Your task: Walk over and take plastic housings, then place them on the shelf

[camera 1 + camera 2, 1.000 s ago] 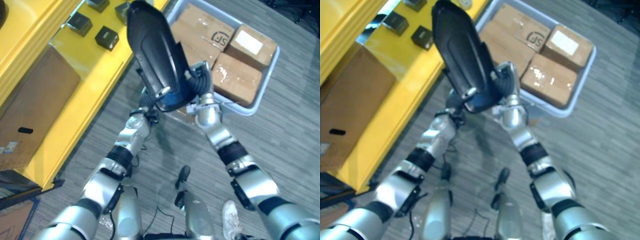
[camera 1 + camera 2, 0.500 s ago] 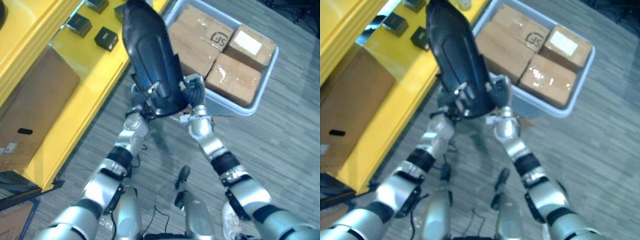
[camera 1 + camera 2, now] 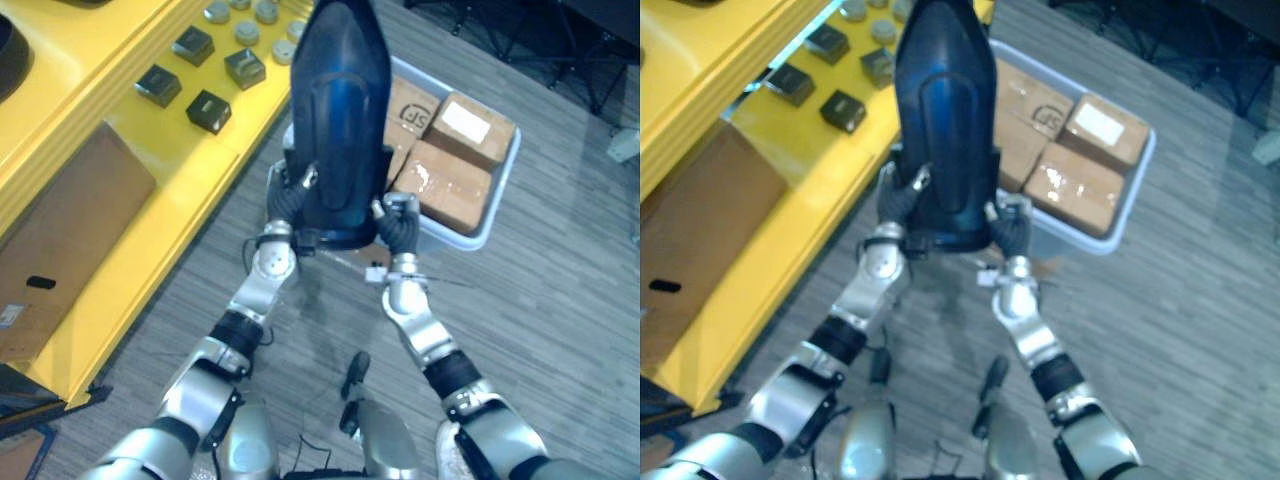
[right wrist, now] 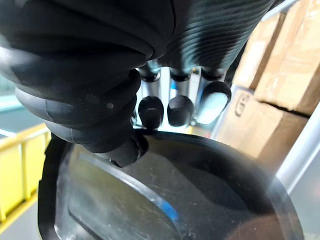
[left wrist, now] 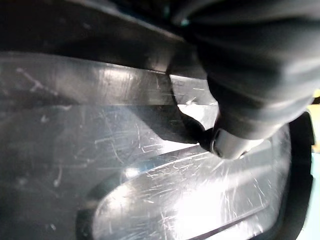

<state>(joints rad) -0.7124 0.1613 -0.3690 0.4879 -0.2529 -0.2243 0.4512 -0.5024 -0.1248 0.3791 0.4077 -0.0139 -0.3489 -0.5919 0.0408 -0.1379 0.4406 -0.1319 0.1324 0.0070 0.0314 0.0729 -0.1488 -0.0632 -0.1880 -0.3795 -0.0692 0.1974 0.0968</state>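
You have the plastic housing (image 3: 338, 110) raised between the yellow shelf (image 3: 150, 190) and the bin (image 3: 500, 195). Your left hand (image 3: 290, 200) and right hand (image 3: 398, 222) each pinch its lower rim. It looks stiff, glossy and probably slippery, so keep to the rim. No writing shows on it.

Yellow shelf (image 3: 190, 170), small dark boxes (image 3: 209, 110), grey discs (image 3: 217, 12), flat cardboard box (image 3: 70, 230) on it

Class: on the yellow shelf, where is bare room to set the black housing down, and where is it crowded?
Free for the black housing: the bare yellow shelf patch between the brown cardboard box and the small dark boxes. Crowded: the far end, where dark boxes and round caps cluster; the grey bin is packed with cartons.
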